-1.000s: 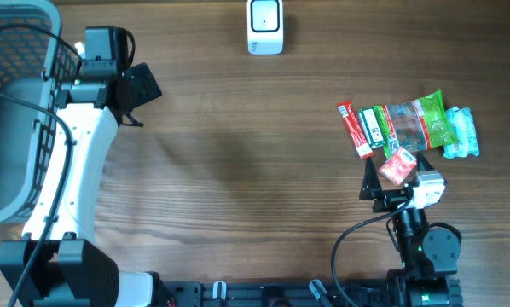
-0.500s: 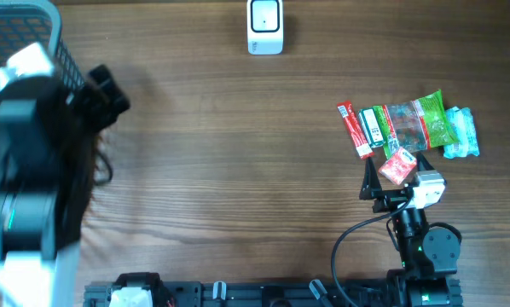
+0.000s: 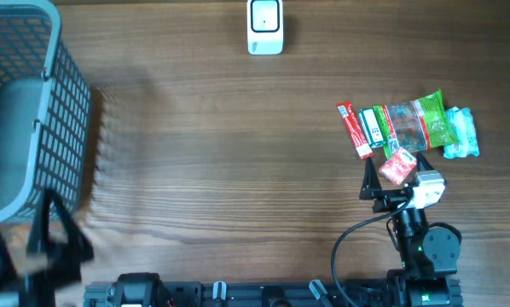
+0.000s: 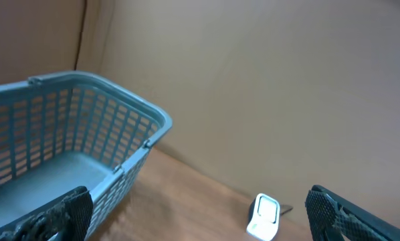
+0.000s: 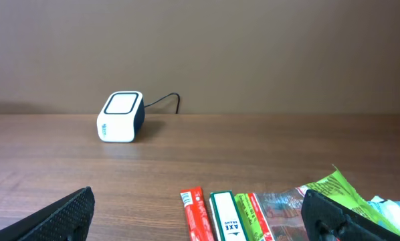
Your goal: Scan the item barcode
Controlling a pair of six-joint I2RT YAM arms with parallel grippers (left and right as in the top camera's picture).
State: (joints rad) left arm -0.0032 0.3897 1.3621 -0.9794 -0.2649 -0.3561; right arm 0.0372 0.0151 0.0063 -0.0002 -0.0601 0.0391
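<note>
A blue-grey basket [image 3: 33, 111] sits at the left of the counter [image 3: 221, 170], the left end effector [image 3: 37, 247] a blur by its near corner, fingers [image 4: 59, 217] spread wide. The white barcode scanner [image 3: 264, 26] stands at the far edge, middle. Rightward the snack packets [image 3: 408, 128] lie heaped, the right end effector [image 3: 397, 177] wide open at their near edge.

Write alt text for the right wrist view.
A small white barcode scanner sits on a wooden table, its cable trailing toward a plain brown wall. Along the bottom edge lies a row of snack packets, red, white and green, framed by the open right claw, whose dark fingers fill the two lower corners.
</note>
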